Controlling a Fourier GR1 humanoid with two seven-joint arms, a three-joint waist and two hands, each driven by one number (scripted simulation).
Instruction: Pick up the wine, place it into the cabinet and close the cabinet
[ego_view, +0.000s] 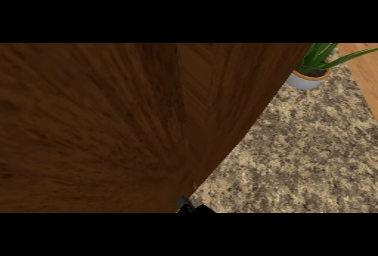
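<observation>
A large dark brown wooden cabinet panel (111, 130) fills the left and middle of the head view, its grain running in two planes that meet along a vertical line near the centre. Its slanted right edge runs from the upper right down toward the bottom centre. To the right of it lies the speckled beige granite table (310, 160). At the upper right, a small white pot with green leaves (310, 75) stands on the table, just beside the panel's edge. A light orange wooden surface (365, 70) shows at the far right edge. At the bottom centre, a small black part of a robot hand (188, 206) peeks out beside the panel; which hand it is and how its fingers stand cannot be told. The wine is hidden from view.
</observation>
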